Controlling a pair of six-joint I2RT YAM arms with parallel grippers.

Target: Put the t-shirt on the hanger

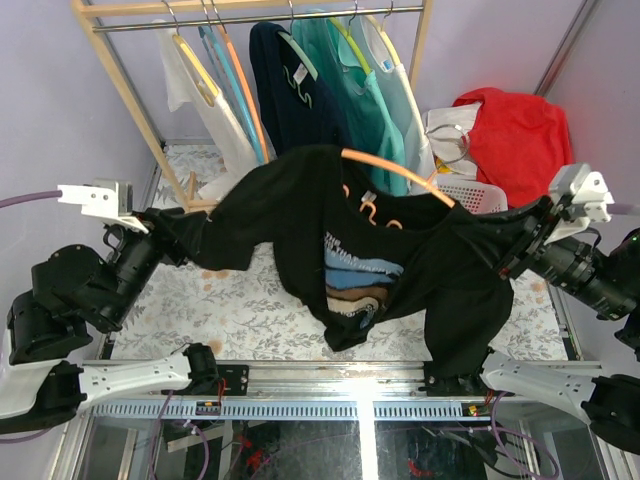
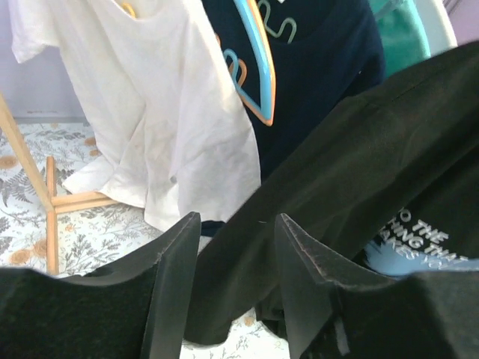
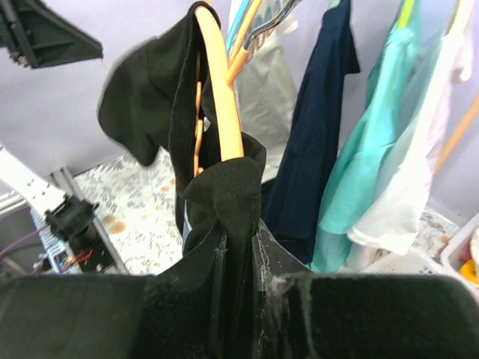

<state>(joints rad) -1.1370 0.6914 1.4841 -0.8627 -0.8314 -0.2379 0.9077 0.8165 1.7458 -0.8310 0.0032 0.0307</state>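
Observation:
The black t-shirt (image 1: 400,250) with its blue and white chest graphic hangs stretched between my two arms above the table. It is draped over the orange hanger (image 1: 390,165), whose bar shows bare at the collar. My left gripper (image 1: 170,232) is at the shirt's left sleeve. In the left wrist view its jaws (image 2: 237,217) stand apart, and black t-shirt cloth (image 2: 359,149) lies loosely between them. My right gripper (image 1: 510,255) holds the right end. In the right wrist view this gripper (image 3: 239,235) is shut on bunched t-shirt fabric (image 3: 224,194) wrapped over the hanger (image 3: 221,97) arm.
A wooden clothes rack (image 1: 120,70) stands at the back with a white shirt (image 1: 190,80), a navy shirt (image 1: 295,90), teal shirts (image 1: 365,110) and blue and yellow hangers. A white basket (image 1: 470,190) with red cloth (image 1: 515,130) sits at the back right. A floral cover (image 1: 230,310) lies on the table.

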